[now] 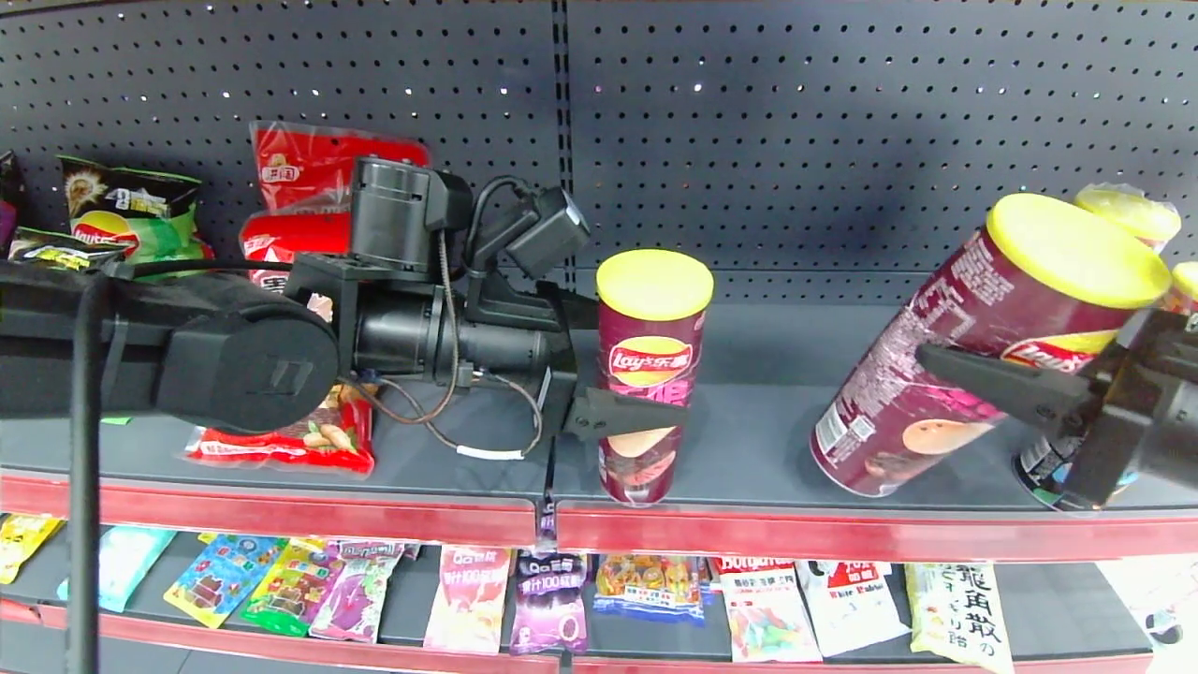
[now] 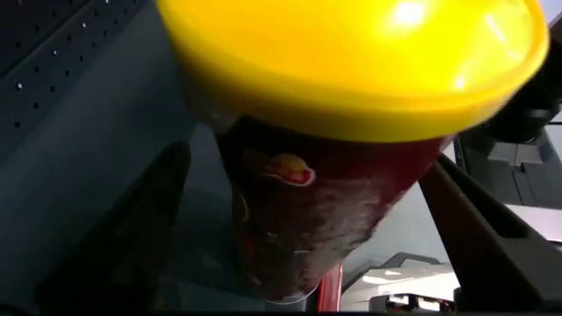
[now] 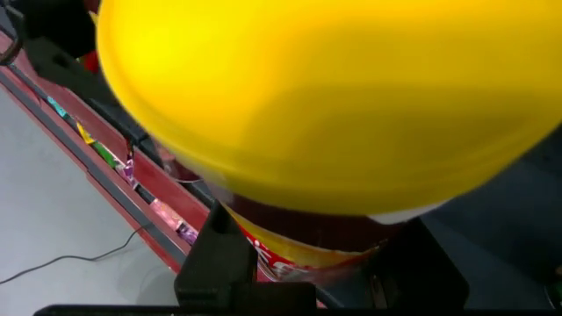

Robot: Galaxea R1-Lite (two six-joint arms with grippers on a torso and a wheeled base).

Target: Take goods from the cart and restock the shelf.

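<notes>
A maroon chip can (image 1: 650,370) with a yellow lid stands upright near the front edge of the grey shelf (image 1: 758,440). My left gripper (image 1: 655,401) is open around its middle, one finger (image 1: 622,414) crossing its front. In the left wrist view the can (image 2: 307,211) sits between the spread fingers (image 2: 132,237), with a small gap on one side. Further right, a second chip can (image 1: 945,318) leans to the right, its bottom off the shelf. My right gripper (image 1: 945,363) is shut on it. The right wrist view shows its yellow lid (image 3: 325,96).
More yellow-lidded cans (image 1: 1128,213) stand behind the right gripper at the far right. Red snack bags (image 1: 318,168) and a green bag (image 1: 131,220) fill the shelf's left part. Bare shelf lies between the two cans. The lower shelf (image 1: 562,646) holds several candy packets.
</notes>
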